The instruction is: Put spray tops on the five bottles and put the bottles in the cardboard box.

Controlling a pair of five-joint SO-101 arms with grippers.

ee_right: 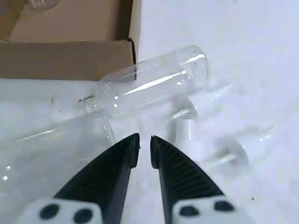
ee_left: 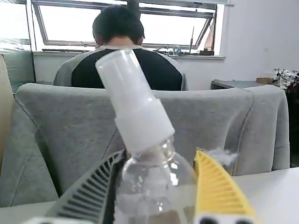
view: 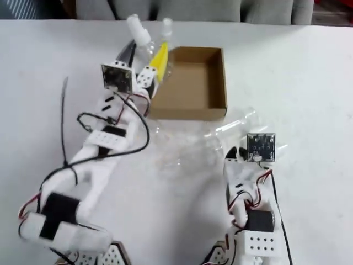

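One spray-topped bottle (ee_left: 150,179) sits pinched in the left tool (ee_left: 159,156); right tool (ee_right: 145,144), nearly pressed together, overhangs a clear bottle (ee_right: 154,86).

There's the capped bottle (ee_left: 156,182), clear glassy body, white spray top (ee_left: 135,107) on, tilted in the left pincer (ee_left: 159,156) by the cardboard box (view: 187,88), which stands open on the tabletop (view: 309,83); an uncapped bottle (ee_right: 154,84) lies sideways against its near wall, a loose spray top (ee_right: 187,133) just beside
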